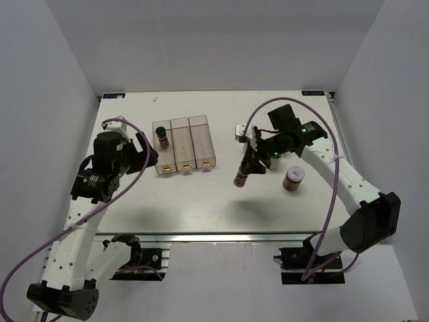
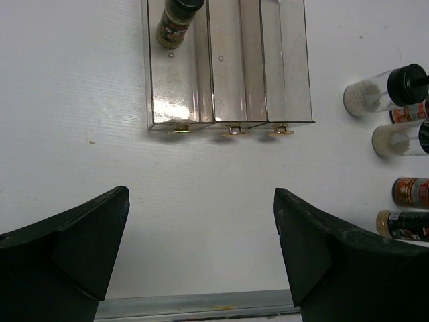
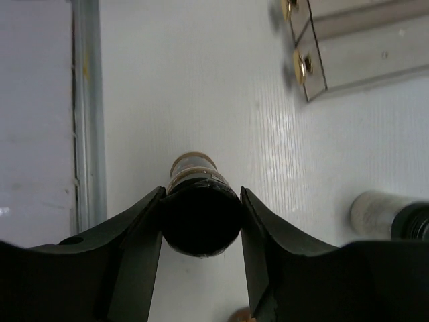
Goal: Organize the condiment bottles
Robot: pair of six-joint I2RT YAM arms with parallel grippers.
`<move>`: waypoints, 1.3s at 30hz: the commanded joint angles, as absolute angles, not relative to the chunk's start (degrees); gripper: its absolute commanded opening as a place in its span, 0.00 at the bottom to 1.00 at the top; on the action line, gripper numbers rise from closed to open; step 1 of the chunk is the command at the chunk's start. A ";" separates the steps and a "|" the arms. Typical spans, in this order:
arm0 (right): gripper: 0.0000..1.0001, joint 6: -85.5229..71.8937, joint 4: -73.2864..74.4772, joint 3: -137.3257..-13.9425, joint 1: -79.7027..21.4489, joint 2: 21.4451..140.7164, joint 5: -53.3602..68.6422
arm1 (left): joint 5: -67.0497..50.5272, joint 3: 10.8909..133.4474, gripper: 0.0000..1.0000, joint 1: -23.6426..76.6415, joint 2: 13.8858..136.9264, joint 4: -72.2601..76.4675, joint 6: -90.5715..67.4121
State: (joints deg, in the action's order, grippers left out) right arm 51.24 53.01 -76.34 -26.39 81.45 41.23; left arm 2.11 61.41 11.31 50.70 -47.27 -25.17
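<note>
My right gripper (image 1: pixel 250 159) is shut on the black cap of a brown-filled bottle (image 1: pixel 242 174) and holds it tilted over the table, right of the clear rack (image 1: pixel 196 143). In the right wrist view the cap (image 3: pixel 201 218) sits tight between the fingers. One black-capped brown bottle (image 1: pixel 162 139) stands in the rack's left compartment and also shows in the left wrist view (image 2: pixel 176 21). A purple-white lidded jar (image 1: pixel 293 179) stands right of the held bottle. My left gripper (image 1: pixel 143 158) is open and empty, left of the rack's front.
Several more bottles lie at the right edge of the left wrist view, two with white contents (image 2: pixel 379 95) and one with an orange label (image 2: pixel 410 191). The right arm hides them from above. The table's metal front rail (image 2: pixel 194 305) runs close by.
</note>
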 commanded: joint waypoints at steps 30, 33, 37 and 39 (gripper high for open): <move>0.00 12.30 25.49 -131.83 -52.03 128.49 16.88 | 9.67 61.26 0.98 11.16 40.43 -53.52 -31.03; 0.00 12.83 24.53 -134.64 -52.29 130.77 16.26 | 10.11 61.26 0.98 11.16 40.34 -54.31 -30.85; 0.00 14.50 22.50 -134.38 -52.65 132.10 14.77 | 10.90 61.26 0.98 11.25 39.55 -55.28 -30.76; 0.00 15.38 22.24 -134.21 -52.91 133.15 14.15 | 10.90 61.17 0.98 11.25 39.20 -55.28 -30.76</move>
